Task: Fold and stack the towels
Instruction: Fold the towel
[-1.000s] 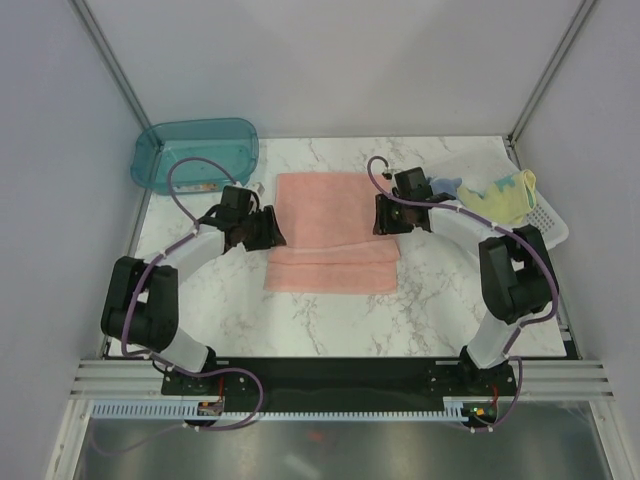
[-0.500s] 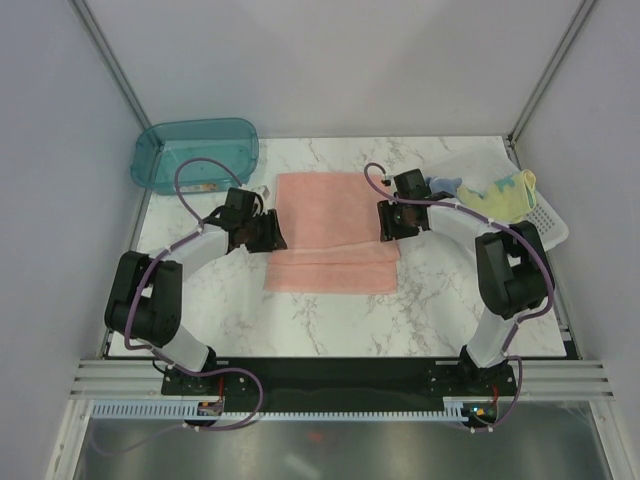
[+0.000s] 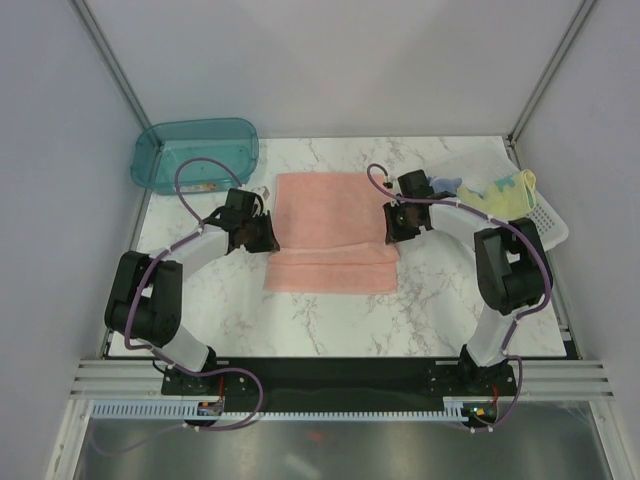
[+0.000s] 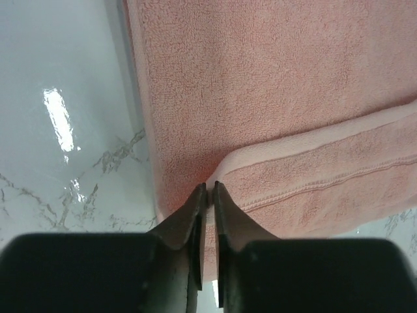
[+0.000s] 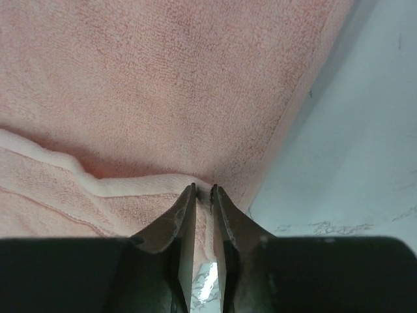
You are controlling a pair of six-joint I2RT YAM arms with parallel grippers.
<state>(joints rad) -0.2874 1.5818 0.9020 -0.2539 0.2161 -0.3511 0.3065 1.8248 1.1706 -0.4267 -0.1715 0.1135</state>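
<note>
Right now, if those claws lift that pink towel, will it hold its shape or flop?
Probably flop: the pink towel is soft terry already bent into a fold, so the middle would likely sag between the left gripper and right gripper. Its layers lie thin and flat, so it is probably light. Its fuzzy nap should resist slipping from the pinch.

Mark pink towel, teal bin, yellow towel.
pink towel [image 3: 325,205], top view, middle of the upper layer.
teal bin [image 3: 215,148], top view, bare inside bottom.
yellow towel [image 3: 508,196], top view, bunched middle.
</note>
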